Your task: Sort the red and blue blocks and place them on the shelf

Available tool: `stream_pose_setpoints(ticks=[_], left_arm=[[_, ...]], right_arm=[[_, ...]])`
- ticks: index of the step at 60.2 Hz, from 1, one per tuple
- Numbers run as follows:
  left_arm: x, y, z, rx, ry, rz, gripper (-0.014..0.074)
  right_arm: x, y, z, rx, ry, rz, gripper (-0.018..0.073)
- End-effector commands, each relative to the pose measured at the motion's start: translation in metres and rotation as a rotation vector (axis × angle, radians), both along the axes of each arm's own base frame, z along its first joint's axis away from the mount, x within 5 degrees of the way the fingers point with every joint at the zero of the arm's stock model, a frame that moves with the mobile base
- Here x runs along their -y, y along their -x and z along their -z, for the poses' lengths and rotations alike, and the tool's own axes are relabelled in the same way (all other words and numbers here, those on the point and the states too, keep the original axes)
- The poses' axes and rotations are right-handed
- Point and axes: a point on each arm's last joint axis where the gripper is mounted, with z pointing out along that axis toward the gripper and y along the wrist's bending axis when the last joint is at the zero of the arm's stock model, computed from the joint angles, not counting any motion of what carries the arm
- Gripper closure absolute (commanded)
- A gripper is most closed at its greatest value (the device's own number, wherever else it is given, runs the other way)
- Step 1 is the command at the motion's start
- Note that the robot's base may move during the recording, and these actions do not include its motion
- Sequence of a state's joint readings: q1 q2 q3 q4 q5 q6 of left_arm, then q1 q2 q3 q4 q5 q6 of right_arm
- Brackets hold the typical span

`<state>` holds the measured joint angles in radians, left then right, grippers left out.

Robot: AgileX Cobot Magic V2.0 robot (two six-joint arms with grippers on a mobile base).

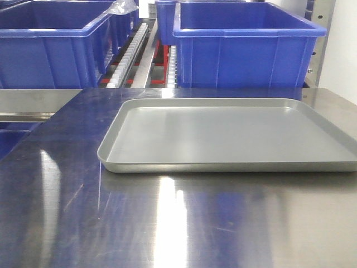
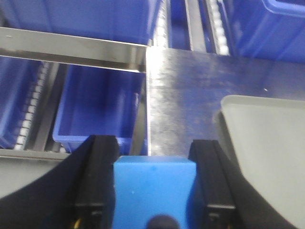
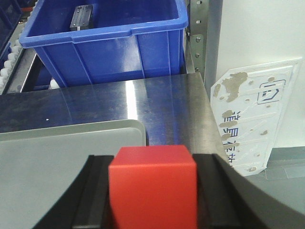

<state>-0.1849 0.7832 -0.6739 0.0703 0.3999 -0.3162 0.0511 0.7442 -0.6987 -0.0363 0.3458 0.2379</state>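
Note:
My left gripper (image 2: 155,157) is shut on the blue block (image 2: 155,191), held above the left edge of the steel tabletop (image 2: 190,90). A red block (image 3: 152,186) sits clamped in my right gripper (image 3: 152,160), over the tray's right end near the table's right edge. The shelf (image 1: 142,56) with roller tracks stands behind the table; its flat front rail (image 2: 71,47) crosses the left wrist view. Neither gripper nor block shows in the front view.
A shallow silver tray (image 1: 228,134) lies empty on the steel tabletop (image 1: 167,223). Large blue bins (image 1: 248,47) (image 1: 50,47) sit on the shelf; one (image 3: 105,43) holds a dark part (image 3: 81,16). A worn white sign (image 3: 252,124) leans right of the table.

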Motion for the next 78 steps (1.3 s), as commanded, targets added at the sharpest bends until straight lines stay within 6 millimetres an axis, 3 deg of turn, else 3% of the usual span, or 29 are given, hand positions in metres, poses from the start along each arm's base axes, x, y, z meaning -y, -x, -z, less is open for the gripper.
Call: stream_pose_setpoints(ticks=[1, 21, 78], left_arm=[[-0.004, 0.007, -0.015, 0.156, 0.03, -0.016, 0.047], [-0.008, 0.012, -0.005, 0.15, 0.023, -0.034, 0.047], [-0.008, 0.012, -0.005, 0.15, 0.023, -0.034, 0.047]], right_arm=[[0.001, 0.001, -0.019, 0.124, 0.011, 0.002, 0.0497], [0.001, 0.001, -0.019, 0.124, 0.011, 0.002, 0.0497], [0.001, 0.001, -0.019, 0.124, 0.011, 0.002, 0.0497]])
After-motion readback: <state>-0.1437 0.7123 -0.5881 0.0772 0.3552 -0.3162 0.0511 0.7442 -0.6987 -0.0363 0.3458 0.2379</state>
